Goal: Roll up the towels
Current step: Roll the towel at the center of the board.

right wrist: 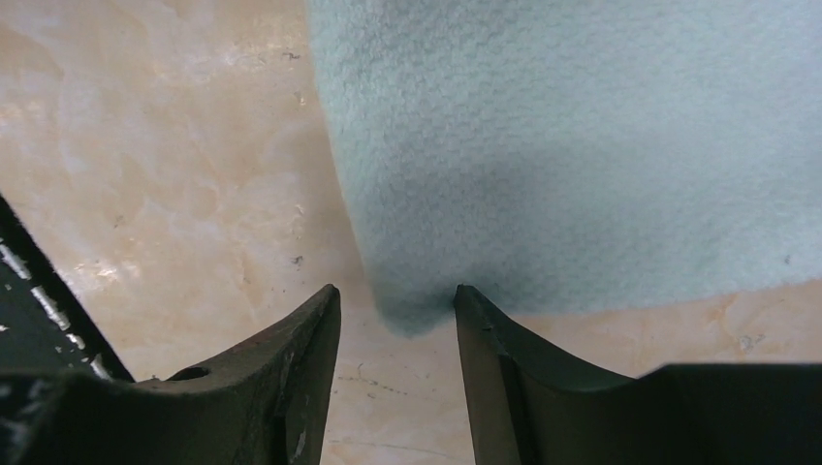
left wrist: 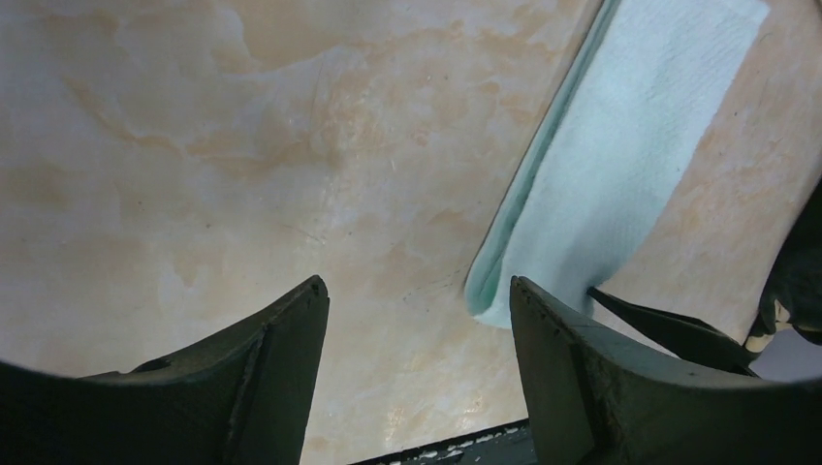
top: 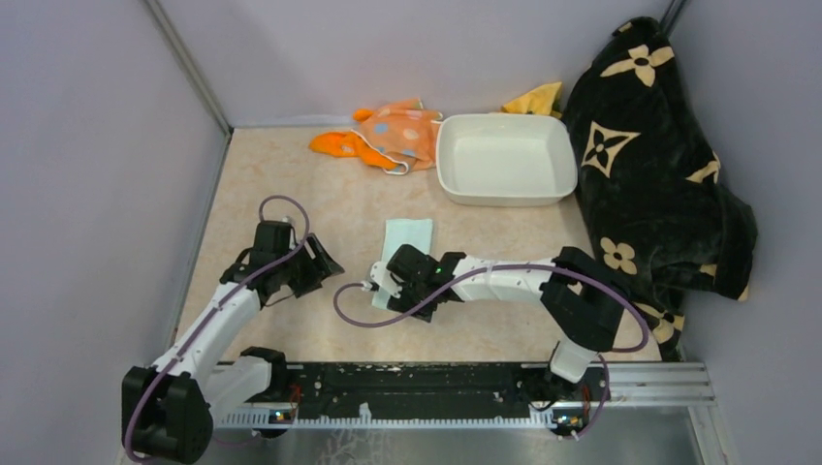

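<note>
While my left hand [left wrist: 417, 283] hovers wide apart, my right hand [right wrist: 397, 291] stands half parted, a corner of the mint towel [right wrist: 582, 145] between its tips.

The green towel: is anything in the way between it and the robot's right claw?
No, nothing visible is. The right gripper is already at the mint green towel, with its open jaws on either side of one corner of the towel.

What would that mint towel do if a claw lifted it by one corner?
Probably droop limply: the mint towel lies flat and folded thin. Likely light, being small, thin cloth. Its fuzzy nap should keep it from slipping.
</note>
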Controlling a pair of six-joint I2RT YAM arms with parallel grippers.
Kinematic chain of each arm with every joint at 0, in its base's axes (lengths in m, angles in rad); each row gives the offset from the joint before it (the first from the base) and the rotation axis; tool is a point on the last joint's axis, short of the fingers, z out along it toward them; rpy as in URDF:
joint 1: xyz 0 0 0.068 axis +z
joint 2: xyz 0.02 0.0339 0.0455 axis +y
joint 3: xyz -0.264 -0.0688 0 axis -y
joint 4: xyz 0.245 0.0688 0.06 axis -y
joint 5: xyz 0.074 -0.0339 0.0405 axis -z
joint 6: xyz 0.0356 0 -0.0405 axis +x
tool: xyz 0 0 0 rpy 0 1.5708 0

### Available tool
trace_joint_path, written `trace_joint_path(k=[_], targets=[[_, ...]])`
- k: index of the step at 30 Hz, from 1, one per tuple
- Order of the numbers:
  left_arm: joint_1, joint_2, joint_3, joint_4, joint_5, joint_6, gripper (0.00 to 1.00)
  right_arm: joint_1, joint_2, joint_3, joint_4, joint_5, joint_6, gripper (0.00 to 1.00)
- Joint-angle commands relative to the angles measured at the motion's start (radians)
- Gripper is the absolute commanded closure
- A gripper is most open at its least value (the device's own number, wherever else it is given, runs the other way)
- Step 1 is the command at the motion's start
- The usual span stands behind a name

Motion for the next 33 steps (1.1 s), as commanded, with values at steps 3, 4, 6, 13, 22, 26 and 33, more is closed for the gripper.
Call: trace_joint_path(k=[3, 4, 6, 13, 22, 26, 33], targets=[[0.004, 0.032, -0.039, 0.007, 0.067, -0.047, 0.26, 0.014, 0.081, 0.001, 0.066, -0.020, -0.020, 0.53], [0.004, 0.038, -0.043, 0.010, 0.075, -0.049, 0.26, 0.015, 0.091, -0.003, 0.073, -0.033, -0.010, 0.53], [0.003, 0.047, -0.049, 0.013, 0.083, -0.051, 0.26, 0.015, 0.113, -0.006, 0.087, -0.039, 0.021, 0.53], [0.003, 0.043, -0.070, 0.029, 0.112, -0.069, 0.26, 0.011, 0.176, 0.052, 0.128, -0.063, 0.191, 0.76], [-0.002, 0.014, -0.106, 0.072, 0.160, -0.136, 0.29, -0.045, 0.177, 0.093, 0.218, -0.249, 0.431, 0.99], [-0.013, 0.023, -0.116, 0.107, 0.171, -0.171, 0.30, -0.095, 0.158, 0.040, 0.330, -0.349, 0.552, 1.00], [-0.051, 0.117, -0.105, 0.207, 0.181, -0.217, 0.36, -0.126, 0.145, -0.016, 0.402, -0.387, 0.606, 1.00]])
